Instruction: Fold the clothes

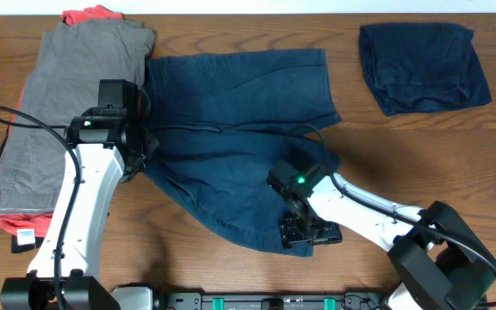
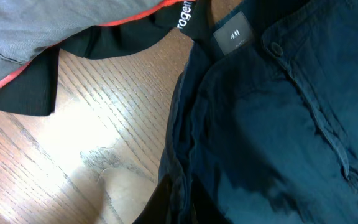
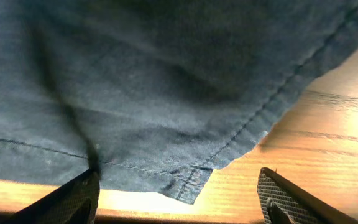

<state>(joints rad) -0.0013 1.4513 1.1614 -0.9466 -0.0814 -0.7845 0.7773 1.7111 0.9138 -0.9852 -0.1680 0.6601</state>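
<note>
The dark navy-blue shorts (image 1: pixel 239 129) lie in the middle of the table, with the waistband to the left, its corner held up by my left gripper. My left gripper (image 1: pixel 139 155) is at the waistband edge. In the left wrist view its fingers (image 2: pixel 176 208) are shut on the shorts' edge (image 2: pixel 260 137), near the label (image 2: pixel 232 34) and button (image 2: pixel 277 48). My right gripper (image 1: pixel 310 231) is at the lower leg's hem corner. In the right wrist view it is open (image 3: pixel 179 202), fingers wide on both sides of the hem corner (image 3: pixel 191 177), not touching it.
A pile of grey (image 1: pixel 67 112), red-orange (image 1: pixel 89 15) and black (image 2: pixel 104 43) garments lies at the left, beside my left arm. A folded navy garment (image 1: pixel 424 67) lies at the back right. The table's front edge is close below the right gripper.
</note>
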